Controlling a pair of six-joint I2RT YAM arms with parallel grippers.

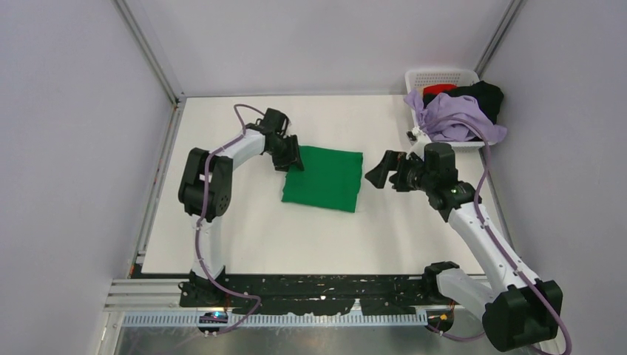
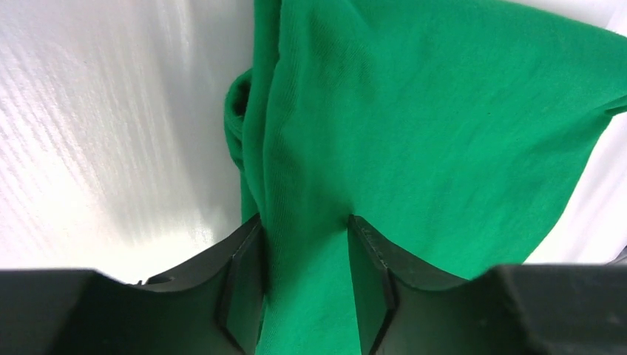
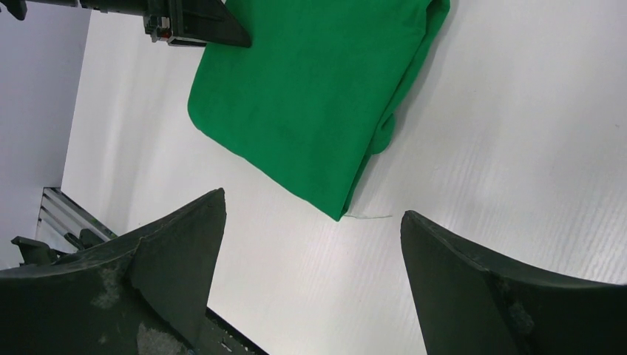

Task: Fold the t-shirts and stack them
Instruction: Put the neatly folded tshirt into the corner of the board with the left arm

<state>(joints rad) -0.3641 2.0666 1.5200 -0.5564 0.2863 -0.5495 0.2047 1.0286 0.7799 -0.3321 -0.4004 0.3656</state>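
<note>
The green t-shirt (image 1: 324,179) lies folded flat near the middle of the white table (image 1: 244,237). The left claw (image 1: 293,158) sits at the shirt's 10 o'clock corner. In its own wrist view the left claw (image 2: 304,285) is closing on a ridge of green cloth, which fills the gap between its fingers (image 2: 248,285) and fans out beyond them. The right claw (image 1: 375,176) hangs just off the shirt's 3 o'clock edge, not touching it. Its jaws stand wide apart and face the cloth. The packet's edges sit slightly askew on the table, the far edge dipping towards 3 o'clock. It looks close to square from above, so I would only guess that its long axis runs from 9 to 3. At the table's 1 o'clock corner a white basket (image 1: 442,73) holds a lavender t-shirt (image 1: 457,117), a black one (image 1: 489,96) and a bit of red (image 1: 441,89).
</note>
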